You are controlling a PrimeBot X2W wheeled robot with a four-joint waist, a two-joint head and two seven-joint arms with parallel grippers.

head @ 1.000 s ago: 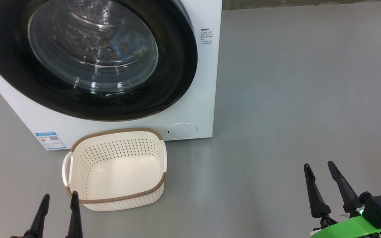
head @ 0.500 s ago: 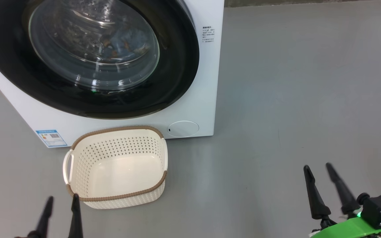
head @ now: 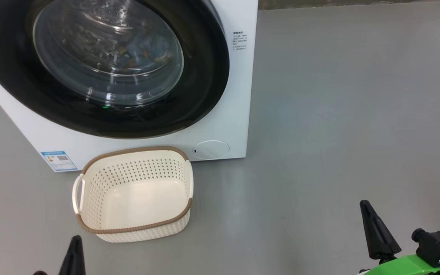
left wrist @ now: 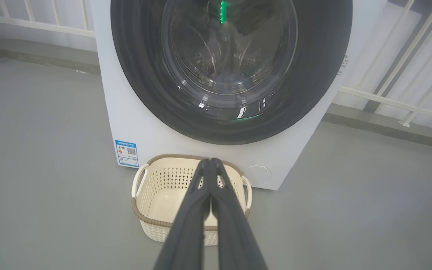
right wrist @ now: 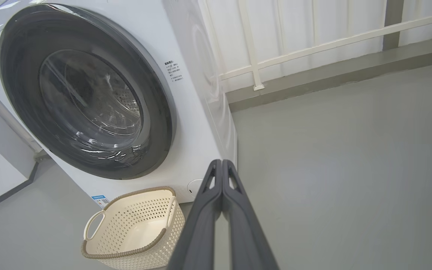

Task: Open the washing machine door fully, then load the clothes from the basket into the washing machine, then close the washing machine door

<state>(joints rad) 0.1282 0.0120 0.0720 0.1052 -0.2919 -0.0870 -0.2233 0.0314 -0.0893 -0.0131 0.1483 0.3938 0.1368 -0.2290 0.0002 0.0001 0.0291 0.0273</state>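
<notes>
At 7 o'clock in head view, left hand (head: 75, 244) is pinched closed, holding nothing; right hand (head: 372, 217) at 5 o'clock, same. Empty basket (head: 136, 151) sits on floor (head: 338, 114), at 6 o'clock of washing machine door (head: 204, 88), which is shut. Through it, clothes (head: 149, 44) lie inside washing machine (head: 227, 126). Task looks done. Versus a second ago: both hands were spread, now closed and lower.

Cream perforated basket (head: 90, 198), brown rim; white washing machine (head: 220, 118).
</notes>
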